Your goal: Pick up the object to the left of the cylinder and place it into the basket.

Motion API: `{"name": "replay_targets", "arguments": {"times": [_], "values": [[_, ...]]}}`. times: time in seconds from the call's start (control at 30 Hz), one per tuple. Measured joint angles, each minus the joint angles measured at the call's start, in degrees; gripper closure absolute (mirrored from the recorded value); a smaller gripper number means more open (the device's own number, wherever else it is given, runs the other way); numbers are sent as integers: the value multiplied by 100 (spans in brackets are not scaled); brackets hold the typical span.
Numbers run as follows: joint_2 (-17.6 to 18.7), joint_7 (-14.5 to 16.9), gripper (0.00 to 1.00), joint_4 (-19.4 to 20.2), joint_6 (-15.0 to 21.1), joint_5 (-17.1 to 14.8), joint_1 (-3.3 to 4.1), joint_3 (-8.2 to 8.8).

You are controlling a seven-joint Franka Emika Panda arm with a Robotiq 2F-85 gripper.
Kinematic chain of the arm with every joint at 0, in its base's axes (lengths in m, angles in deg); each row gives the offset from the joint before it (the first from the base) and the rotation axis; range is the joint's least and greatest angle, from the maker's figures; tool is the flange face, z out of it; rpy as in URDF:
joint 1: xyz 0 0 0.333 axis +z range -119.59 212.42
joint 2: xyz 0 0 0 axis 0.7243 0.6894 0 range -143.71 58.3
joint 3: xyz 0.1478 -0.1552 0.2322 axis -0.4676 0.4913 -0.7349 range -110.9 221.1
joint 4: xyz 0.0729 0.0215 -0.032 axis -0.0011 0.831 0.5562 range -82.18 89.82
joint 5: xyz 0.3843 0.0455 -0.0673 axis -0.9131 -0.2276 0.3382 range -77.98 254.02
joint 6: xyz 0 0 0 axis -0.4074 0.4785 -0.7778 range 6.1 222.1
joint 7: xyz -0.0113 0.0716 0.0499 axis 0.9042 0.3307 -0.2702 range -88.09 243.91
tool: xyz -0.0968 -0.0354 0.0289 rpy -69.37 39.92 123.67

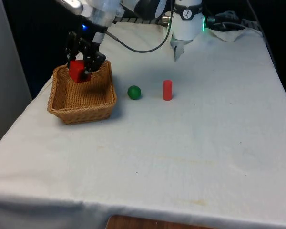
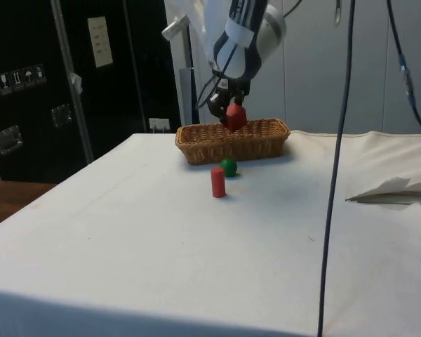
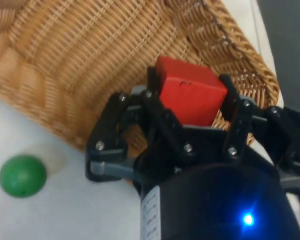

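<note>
While the gripper (image 1: 82, 70) is clamping the red block (image 1: 76, 71) over the basket (image 1: 103, 102), release is remaining, with the green ball (image 1: 134, 92) lying at the cylinder's (image 1: 167, 90) nine o'clock.

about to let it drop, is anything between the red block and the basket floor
Nothing visible. The pincer holds the red block above the open basket, whose inside looks bare. The green ball and red cylinder sit outside on the cloth.
</note>
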Motion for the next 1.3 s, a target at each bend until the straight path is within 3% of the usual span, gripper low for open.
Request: {"name": "replay_targets", "arguments": {"times": [0.53, 1.03, 1.13, 1.3], "values": [[418, 1398, 88, -172, -34, -1839, -138, -120], [1266, 1587, 88, -579, -23, -2595, -172, -195], [1318, 1599, 98, -607, -23, -2670, -160, -195], [1318, 1599, 98, -607, -23, -2670, -155, -183]]}}
